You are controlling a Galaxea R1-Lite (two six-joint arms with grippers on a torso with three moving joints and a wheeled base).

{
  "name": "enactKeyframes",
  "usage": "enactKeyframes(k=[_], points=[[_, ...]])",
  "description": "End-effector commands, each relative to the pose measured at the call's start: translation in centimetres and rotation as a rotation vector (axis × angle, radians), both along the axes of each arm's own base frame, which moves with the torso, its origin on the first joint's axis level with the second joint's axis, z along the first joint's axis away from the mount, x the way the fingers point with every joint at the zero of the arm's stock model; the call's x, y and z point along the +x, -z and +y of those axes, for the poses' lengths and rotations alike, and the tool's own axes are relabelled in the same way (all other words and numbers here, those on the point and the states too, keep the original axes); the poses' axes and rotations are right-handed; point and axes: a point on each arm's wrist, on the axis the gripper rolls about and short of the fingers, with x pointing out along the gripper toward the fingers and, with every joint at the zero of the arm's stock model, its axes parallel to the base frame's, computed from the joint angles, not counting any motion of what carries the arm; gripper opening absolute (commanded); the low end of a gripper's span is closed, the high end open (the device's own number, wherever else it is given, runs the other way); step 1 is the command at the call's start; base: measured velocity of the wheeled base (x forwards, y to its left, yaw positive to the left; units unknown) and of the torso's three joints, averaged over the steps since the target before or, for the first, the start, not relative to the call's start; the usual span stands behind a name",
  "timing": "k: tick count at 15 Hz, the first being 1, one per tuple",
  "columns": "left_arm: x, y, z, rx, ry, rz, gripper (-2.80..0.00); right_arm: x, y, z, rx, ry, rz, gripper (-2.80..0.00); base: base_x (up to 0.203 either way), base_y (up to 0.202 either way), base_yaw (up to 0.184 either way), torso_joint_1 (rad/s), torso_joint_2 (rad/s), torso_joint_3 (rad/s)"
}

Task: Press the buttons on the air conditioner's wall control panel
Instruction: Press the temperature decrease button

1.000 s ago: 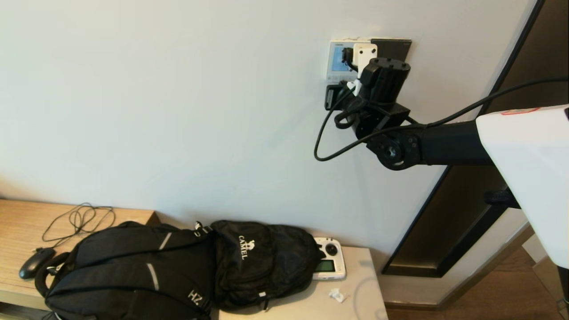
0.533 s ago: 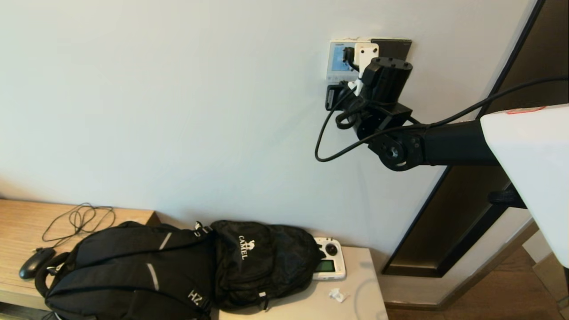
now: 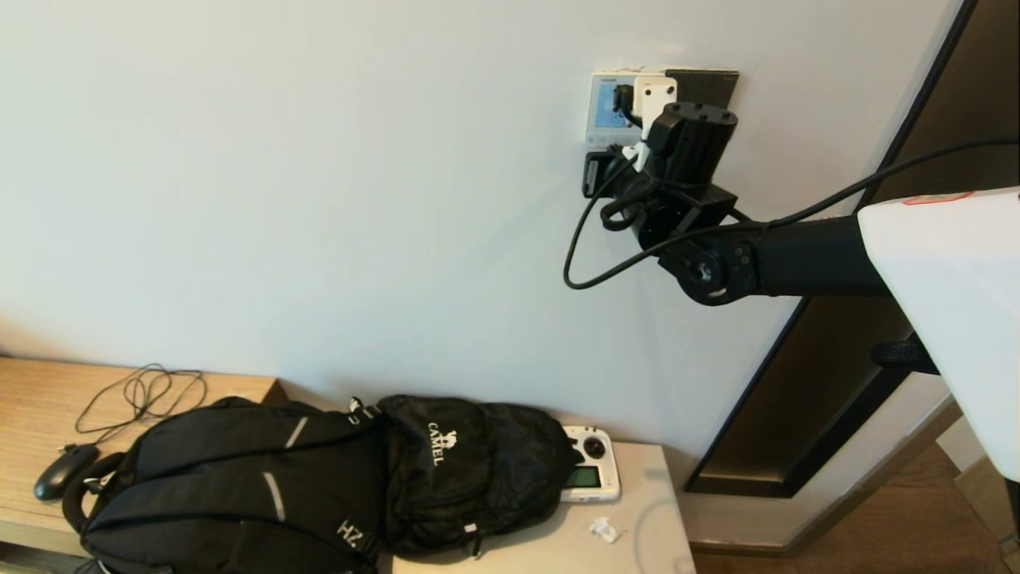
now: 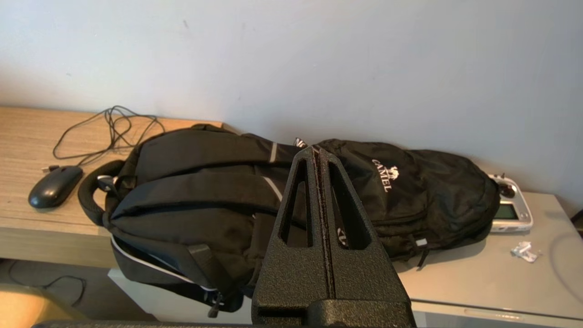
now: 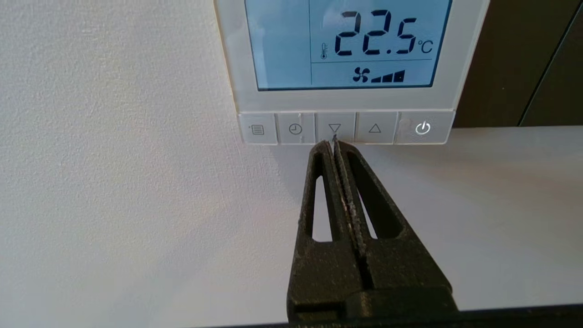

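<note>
The white wall control panel (image 3: pixel 603 108) hangs high on the wall; its light-blue screen (image 5: pixel 346 43) reads 22.5 °C. A row of pale buttons (image 5: pixel 296 129) runs along its bottom edge. My right gripper (image 5: pixel 333 142) is shut and empty, its tip at the lower edge of the down-arrow button (image 5: pixel 334 128). In the head view the right arm (image 3: pixel 685 159) reaches up and covers the panel's right part. My left gripper (image 4: pixel 317 151) is shut and empty, held level in front of the black backpacks.
A black square plate (image 3: pixel 705 84) sits right of the panel. Below, two black backpacks (image 3: pixel 319 478), a white handheld controller (image 3: pixel 591 474), a mouse (image 3: pixel 64 470) and a cable lie on the tables. A dark door frame (image 3: pixel 829 383) stands at right.
The right arm has barely moved. The left arm has not moved.
</note>
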Motion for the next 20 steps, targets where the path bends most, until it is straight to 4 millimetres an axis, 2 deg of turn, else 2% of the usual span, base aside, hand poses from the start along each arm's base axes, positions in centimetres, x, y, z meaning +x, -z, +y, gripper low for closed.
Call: enactKeyframes(k=[1,8,15,20], points=[[0.0,0.0,0.0,-0.001,-0.001,-0.002,-2.8,0.2,0.0,-0.1,0.0,0.005,-0.003,-2.8,0.0,0.0,0.0,0.0,0.0,0.0],[0.0,0.0,0.0,-0.001,-0.001,-0.002,-2.8,0.2,0.1,-0.1,0.0,0.007,-0.004,-2.8,0.0,0.0,0.0,0.0,0.0,0.0],[0.0,0.0,0.0,-0.001,0.0,-0.002,-2.8,-0.9,-0.6,0.0,0.009,-0.005,-0.022,-2.8,0.0,0.0,0.0,0.0,0.0,0.0],[0.0,0.0,0.0,-0.001,-0.001,-0.001,-2.8,-0.4,-0.2,0.1,0.001,-0.002,-0.016,-2.8,0.0,0.0,0.0,0.0,0.0,0.0]])
